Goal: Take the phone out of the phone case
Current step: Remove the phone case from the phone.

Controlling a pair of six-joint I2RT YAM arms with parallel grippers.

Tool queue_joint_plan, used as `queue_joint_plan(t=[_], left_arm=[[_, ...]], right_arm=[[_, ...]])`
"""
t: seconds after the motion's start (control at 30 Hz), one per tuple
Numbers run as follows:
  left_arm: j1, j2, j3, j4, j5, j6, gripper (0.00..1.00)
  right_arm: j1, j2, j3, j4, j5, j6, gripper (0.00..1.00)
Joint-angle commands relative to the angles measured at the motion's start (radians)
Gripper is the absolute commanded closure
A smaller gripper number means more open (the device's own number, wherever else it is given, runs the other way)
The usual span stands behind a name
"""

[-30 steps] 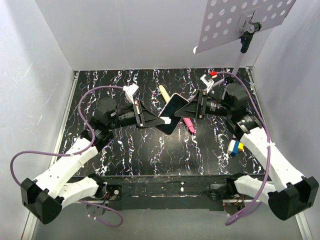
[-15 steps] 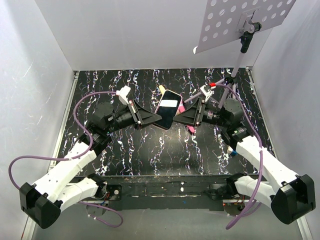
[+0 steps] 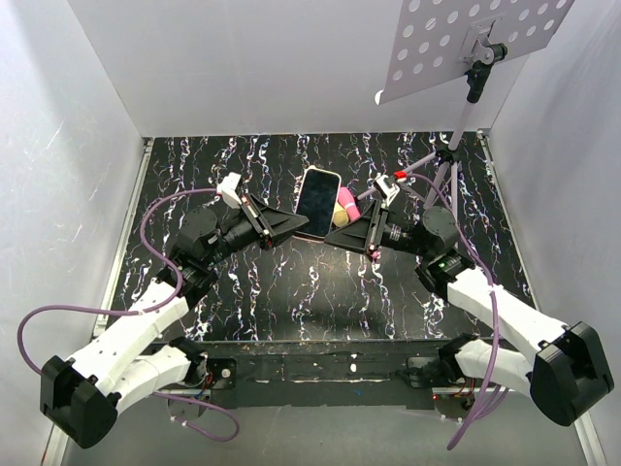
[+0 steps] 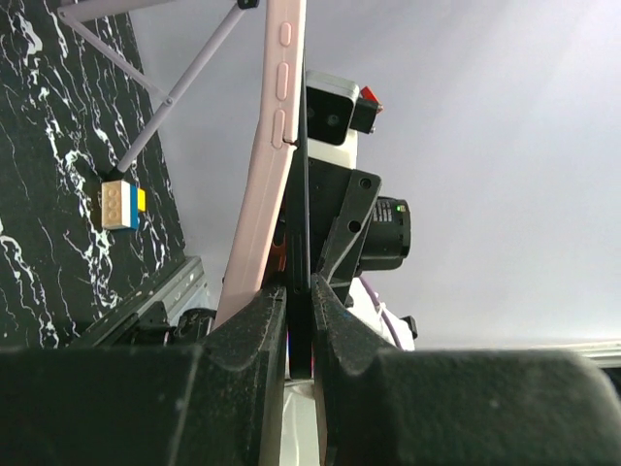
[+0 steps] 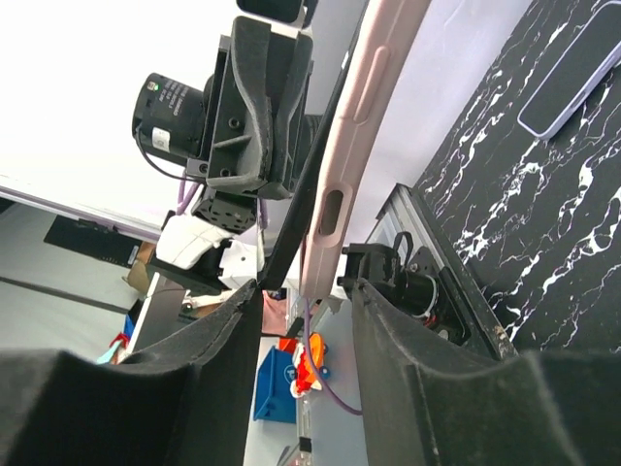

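The phone [image 3: 316, 197] is held up off the table between both arms, its dark screen toward the top camera. In the left wrist view its thin black edge [image 4: 302, 209] runs down between the fingers of my left gripper [image 4: 299, 287], which is shut on it. The salmon-pink phone case [image 4: 271, 146] bows away from the phone on the left, outside those fingers. My right gripper [image 5: 306, 291] straddles the lower corner of the case [image 5: 361, 126] and the phone edge [image 5: 303, 209], jaws apart with a gap showing beside the case. From above the grippers [image 3: 291, 225] [image 3: 347, 236] are on either side of the phone's lower end.
A second bare phone [image 5: 580, 70] lies flat on the black marbled table [image 3: 243, 282]. Yellow and pink items [image 3: 344, 208] lie behind the held phone. A tripod [image 3: 448, 160] carrying a perforated board [image 3: 475, 39] stands back right. A yellow-blue-white block [image 4: 120, 204] lies near its legs.
Both arms have turned the cased phone a little, screen still toward the top camera. The right jaws have narrowed around its corner. The left grip has stayed shut.
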Motion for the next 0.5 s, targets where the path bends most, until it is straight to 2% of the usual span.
queue_joint_plan(t=[0.0,0.03,0.13,0.47], left_arm=[[0.005,-0.024,0.0,0.138,-0.013,-0.044,1.0],[0.005,-0.029,-0.002,0.139,-0.013,-0.046,1.0],[0.007,-0.036,-0.01,0.141,-0.015,-0.05,1.0],[0.017,-0.043,-0.028,0.159,-0.012,-0.072,1.0]], right_arm=[[0.004,0.029,0.01,0.107,0.039,0.024,0.56],[0.004,0.038,0.015,0.11,0.034,0.026,0.6],[0.005,0.064,0.009,0.148,0.02,0.036,0.64],[0.008,0.064,-0.031,0.181,0.014,0.019,0.59]])
